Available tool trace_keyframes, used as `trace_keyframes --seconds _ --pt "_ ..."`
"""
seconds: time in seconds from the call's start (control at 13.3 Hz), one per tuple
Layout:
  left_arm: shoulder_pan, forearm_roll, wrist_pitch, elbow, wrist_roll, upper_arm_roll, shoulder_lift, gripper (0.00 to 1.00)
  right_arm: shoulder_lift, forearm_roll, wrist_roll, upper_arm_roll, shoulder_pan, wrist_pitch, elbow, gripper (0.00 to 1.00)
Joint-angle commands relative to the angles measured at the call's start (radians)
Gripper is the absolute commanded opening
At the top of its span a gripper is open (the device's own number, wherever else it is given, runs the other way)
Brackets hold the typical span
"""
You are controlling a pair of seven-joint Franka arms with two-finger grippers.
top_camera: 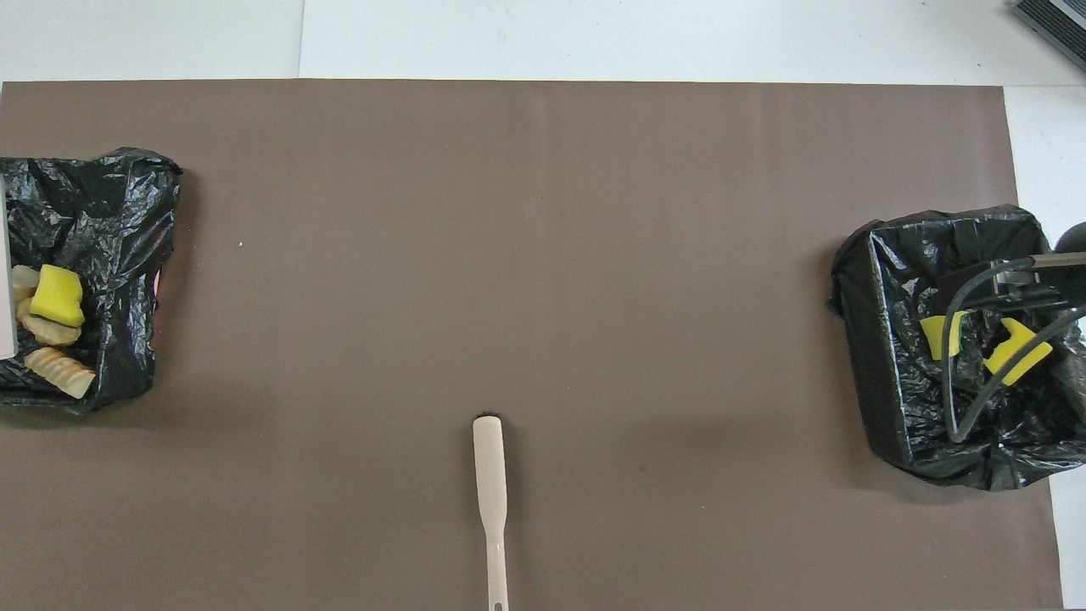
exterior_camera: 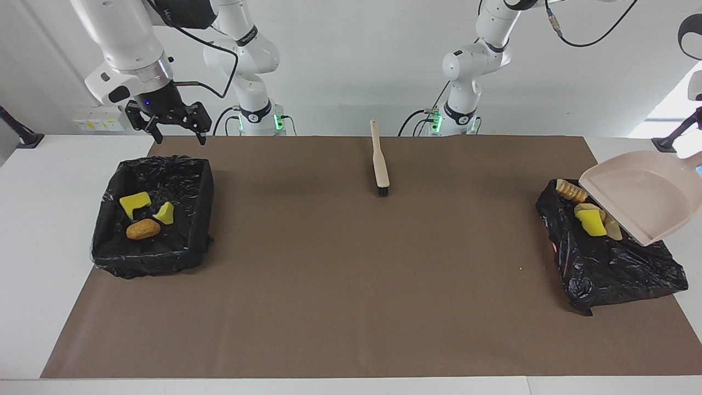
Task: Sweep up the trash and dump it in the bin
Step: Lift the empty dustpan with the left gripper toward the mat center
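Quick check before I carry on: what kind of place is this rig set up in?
Probably a robotics lab: two white arms mounted at a white table covered with a brown mat, with staged sponge and bread-like trash in black bag-lined bins, against bare white walls.
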Motion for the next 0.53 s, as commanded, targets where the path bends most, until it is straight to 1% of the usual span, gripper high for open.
trace_keyframes --seconds 0.0,0.15,0.23,0.38,0.45 --pt "-0.033 -0.097 -0.128 -0.026 -0.231 -0.019 -0.065 0.0 0.003 0.001 -0.011 -0.007 0.002 -0.014 0.009 1.0" --pt "-0.135 -0.13 -0.214 -0.078 -0.52 -0.028 -0.107 0.0 0.003 0.001 -0.011 -0.005 0.002 -0.013 0.009 1.0" --pt "-0.203 -0.166 -0.234 -0.106 -0.674 -0.028 -0.127 0.0 0.003 0.001 -0.011 -0.005 0.002 -0.013 0.009 1.0" --pt "-0.335 -0.238 -0.233 -0.205 -0.997 -0.028 -0.19 0.0 0.003 0.001 -0.011 -0.005 0.002 -0.013 0.009 1.0" --pt "-0.404 -0.271 -0.222 -0.242 -1.123 -0.028 -0.21 0.0 0.005 0.001 -0.011 -0.005 0.002 -0.013 0.009 1.0"
